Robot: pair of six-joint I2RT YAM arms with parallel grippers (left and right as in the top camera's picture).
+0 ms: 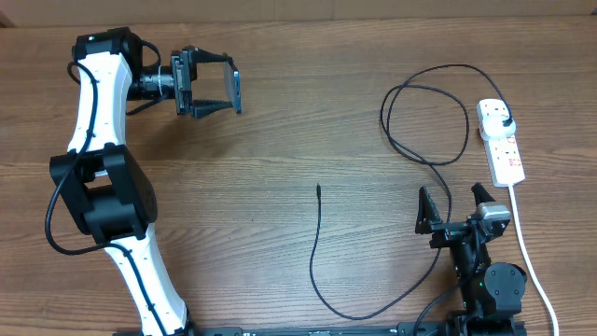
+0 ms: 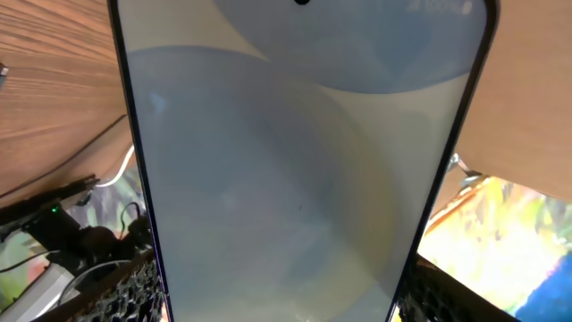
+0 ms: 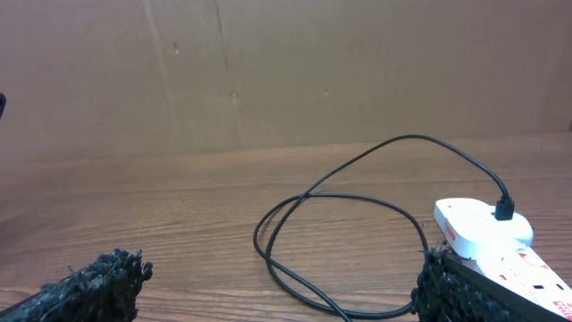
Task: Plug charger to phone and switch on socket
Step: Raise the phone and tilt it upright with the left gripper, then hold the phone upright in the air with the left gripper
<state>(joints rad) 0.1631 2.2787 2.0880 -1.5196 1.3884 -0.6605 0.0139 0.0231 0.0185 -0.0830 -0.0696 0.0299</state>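
Observation:
My left gripper (image 1: pixel 216 86) is shut on the phone (image 1: pixel 231 87) and holds it on edge above the table's far left. In the left wrist view the phone's pale screen (image 2: pixel 295 179) fills the frame between my fingers (image 2: pixel 125 291). The charger's black cable (image 1: pixel 429 121) loops at the right, its plug (image 1: pixel 505 122) sits in the white socket (image 1: pixel 502 142), and its free connector tip (image 1: pixel 319 188) lies mid-table. My right gripper (image 1: pixel 455 203) stands open near the front right, nothing between its fingers. In the right wrist view the cable loop (image 3: pixel 357 201) and the socket (image 3: pixel 487 234) lie ahead of my right gripper (image 3: pixel 277 295).
The socket's white cord (image 1: pixel 527 252) runs down the right side toward the table's front edge, past my right arm. The black cable curves back along the front (image 1: pixel 373 308). A brown cardboard wall (image 3: pixel 286 72) closes the far side.

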